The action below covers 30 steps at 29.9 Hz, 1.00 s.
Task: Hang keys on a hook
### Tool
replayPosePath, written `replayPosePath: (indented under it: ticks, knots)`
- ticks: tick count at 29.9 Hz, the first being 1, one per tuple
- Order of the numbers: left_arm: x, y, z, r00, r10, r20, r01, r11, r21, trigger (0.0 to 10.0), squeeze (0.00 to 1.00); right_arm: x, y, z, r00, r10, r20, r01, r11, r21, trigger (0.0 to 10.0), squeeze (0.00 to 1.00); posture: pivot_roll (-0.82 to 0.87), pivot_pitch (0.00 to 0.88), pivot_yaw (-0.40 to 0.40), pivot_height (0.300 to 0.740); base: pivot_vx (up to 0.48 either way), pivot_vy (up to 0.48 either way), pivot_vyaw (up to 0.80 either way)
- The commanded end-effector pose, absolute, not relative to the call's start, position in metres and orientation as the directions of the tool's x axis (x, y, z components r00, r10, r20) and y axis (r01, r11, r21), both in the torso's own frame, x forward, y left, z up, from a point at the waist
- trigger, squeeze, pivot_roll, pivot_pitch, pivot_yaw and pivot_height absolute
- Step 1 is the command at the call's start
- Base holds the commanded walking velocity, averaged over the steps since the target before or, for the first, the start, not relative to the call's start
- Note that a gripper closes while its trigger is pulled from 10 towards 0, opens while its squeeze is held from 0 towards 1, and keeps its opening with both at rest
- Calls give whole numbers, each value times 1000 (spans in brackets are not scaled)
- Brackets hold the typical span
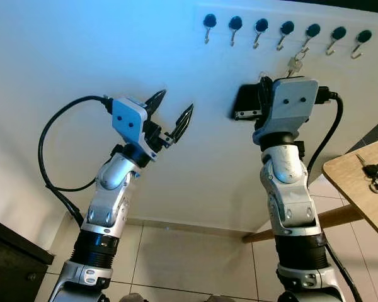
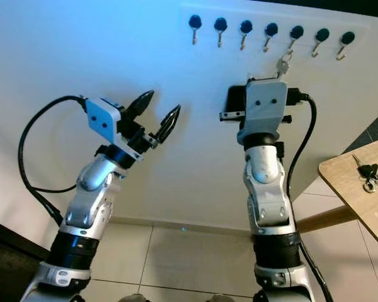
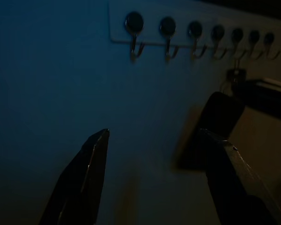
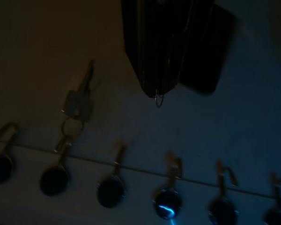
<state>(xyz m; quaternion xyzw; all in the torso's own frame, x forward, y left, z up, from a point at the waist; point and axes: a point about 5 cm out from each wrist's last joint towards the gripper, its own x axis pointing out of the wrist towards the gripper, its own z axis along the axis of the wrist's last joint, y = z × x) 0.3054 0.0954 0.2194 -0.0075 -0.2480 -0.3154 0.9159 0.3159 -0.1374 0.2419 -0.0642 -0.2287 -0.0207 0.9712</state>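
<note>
A: Seven hooks (image 1: 286, 33) with dark round caps stand in a row on a white strip high on the wall (image 1: 82, 56). We raise both arms toward it. Where do we find the keys?

B: A key (image 1: 295, 63) on its ring hangs from the fifth hook (image 1: 311, 34), counted from our left, and lies flat against the wall. The right gripper (image 4: 158, 91) is just below that hook row, beside the hanging key but apart from it.

A: And the fingers of the right gripper?

B: In the right wrist view they are pressed together, and a small wire loop (image 4: 158, 100) protrudes from between the tips. The loop belongs to the flat black case the gripper holds.

A: The left side?

B: The left gripper (image 1: 172, 113) is held up before bare wall, well left of the hooks, its two fingers spread apart and empty.

A: Anything further?

B: At our right, a wooden table (image 1: 349, 179) bears a second bunch of keys (image 1: 373, 173) near its edge. Pale floor tiles (image 1: 189, 264) lie below.
</note>
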Motion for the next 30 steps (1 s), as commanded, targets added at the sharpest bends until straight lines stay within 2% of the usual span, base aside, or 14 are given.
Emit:
replayPosePath:
  ticks: [1, 18, 30]
  knots:
    - [302, 87, 224, 660, -592, 463, 604, 784, 143, 10000, 0, 315, -142, 248, 890, -24, 456, 78, 992, -98, 10000, 0, 26, 105, -54, 740, 0, 0, 0]
    - [296, 78, 236, 630, -615, 475, 620, 766, 170, 10000, 0, 322, -131, 272, 867, 54, 495, -5, 995, -100, 10000, 0, 28, 93, -55, 740, 0, 0, 0]
    - [295, 77, 241, 622, -621, 476, 623, 762, 180, 10000, 0, 334, -130, 284, 858, 34, 512, 17, 995, -95, 10000, 0, 32, 97, -53, 740, 0, 0, 0]
